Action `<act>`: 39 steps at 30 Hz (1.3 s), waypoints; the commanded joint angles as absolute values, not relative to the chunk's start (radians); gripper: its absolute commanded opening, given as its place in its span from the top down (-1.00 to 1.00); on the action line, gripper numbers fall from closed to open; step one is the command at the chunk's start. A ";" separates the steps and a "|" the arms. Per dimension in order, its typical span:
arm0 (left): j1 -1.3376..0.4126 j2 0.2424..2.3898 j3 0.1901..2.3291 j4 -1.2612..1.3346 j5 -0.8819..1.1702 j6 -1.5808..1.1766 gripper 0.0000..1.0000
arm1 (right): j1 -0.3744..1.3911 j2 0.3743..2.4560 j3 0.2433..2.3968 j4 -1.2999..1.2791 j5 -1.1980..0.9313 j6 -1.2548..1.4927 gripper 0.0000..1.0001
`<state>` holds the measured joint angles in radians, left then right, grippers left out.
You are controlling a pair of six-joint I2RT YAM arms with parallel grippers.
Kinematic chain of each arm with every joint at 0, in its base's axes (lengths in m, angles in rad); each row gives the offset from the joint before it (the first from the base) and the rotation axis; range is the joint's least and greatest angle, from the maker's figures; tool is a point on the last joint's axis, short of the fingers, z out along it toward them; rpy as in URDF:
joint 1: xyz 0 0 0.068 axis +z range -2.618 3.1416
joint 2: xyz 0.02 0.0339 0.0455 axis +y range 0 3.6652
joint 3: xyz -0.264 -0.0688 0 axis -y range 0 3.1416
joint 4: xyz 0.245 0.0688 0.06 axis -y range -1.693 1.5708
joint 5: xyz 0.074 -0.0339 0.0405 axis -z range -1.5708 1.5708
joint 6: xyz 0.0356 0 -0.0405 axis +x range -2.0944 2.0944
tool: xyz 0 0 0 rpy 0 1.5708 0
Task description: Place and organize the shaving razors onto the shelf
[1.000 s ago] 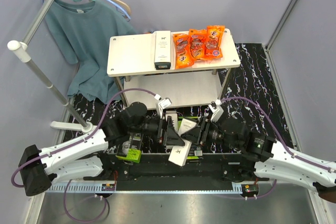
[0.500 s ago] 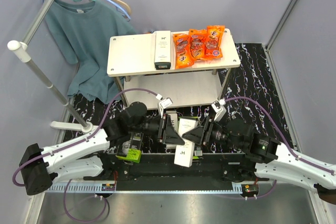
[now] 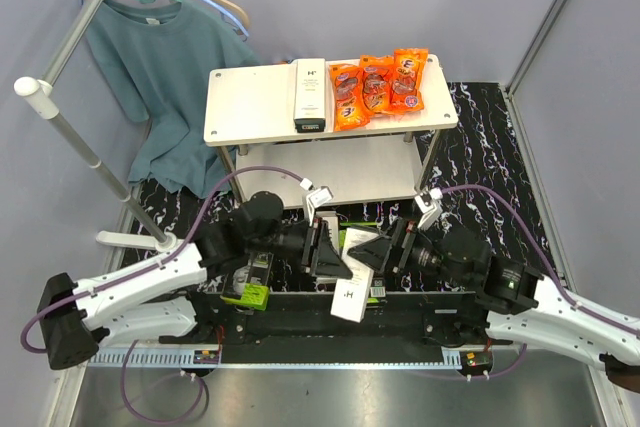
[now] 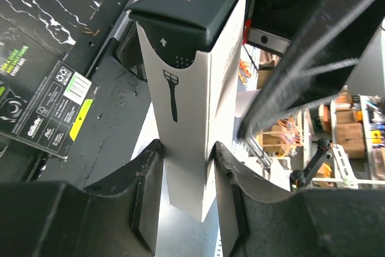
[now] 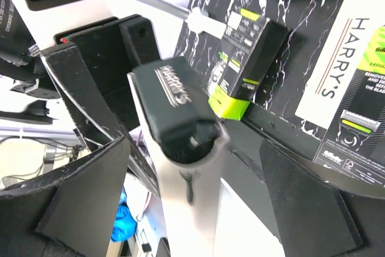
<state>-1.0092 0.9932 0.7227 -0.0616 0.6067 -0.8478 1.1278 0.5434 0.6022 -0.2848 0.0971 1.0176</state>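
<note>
My left gripper (image 4: 186, 156) is shut on a slim white HARRY'S razor box (image 4: 192, 88) with a black cap, held well above the near table edge (image 3: 348, 299). Facing it, my right gripper (image 5: 192, 173) stands open; the same box (image 5: 180, 106) sits between its fingers, touching neither. In the top view the left gripper (image 3: 335, 259) and right gripper (image 3: 372, 252) are close together. Another white razor box (image 3: 310, 95) lies on the top board of the shelf (image 3: 250, 107). On the mat lie a white box (image 5: 337, 70) and black lime-labelled boxes (image 5: 246, 58), (image 5: 367, 118), (image 4: 48, 112).
Orange snack packets (image 3: 380, 82) lie on the right half of the shelf's top board. A teal shirt (image 3: 160, 57) hangs from a clothes rack (image 3: 80, 137) at the back left. A black marbled mat (image 3: 480, 147) lies under the shelf.
The left gripper closed on the white box and the right gripper opened, letting go of it. The box swung from tilted to hanging more upright, and the right arm drew back slightly to the right.
</note>
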 commanded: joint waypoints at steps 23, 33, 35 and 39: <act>-0.878 1.058 1.603 -0.784 0.255 -0.480 0.63 | 1.132 0.494 0.678 -0.342 0.130 0.974 -1.00; -0.720 1.236 1.989 -0.902 0.271 -0.417 0.63 | 1.134 0.509 0.676 -0.342 0.123 0.982 -0.99; -0.686 1.259 2.035 -0.910 0.278 -0.419 0.63 | 1.132 0.508 0.672 -0.344 0.120 0.985 -0.99; -0.585 1.322 2.156 -0.917 0.313 -0.442 0.63 | 1.132 0.506 0.664 -0.344 0.121 0.994 -1.00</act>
<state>-0.6559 1.2804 2.0369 -0.9428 0.2775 -0.4442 1.1278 0.5049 0.6418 -0.3470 0.1287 0.9909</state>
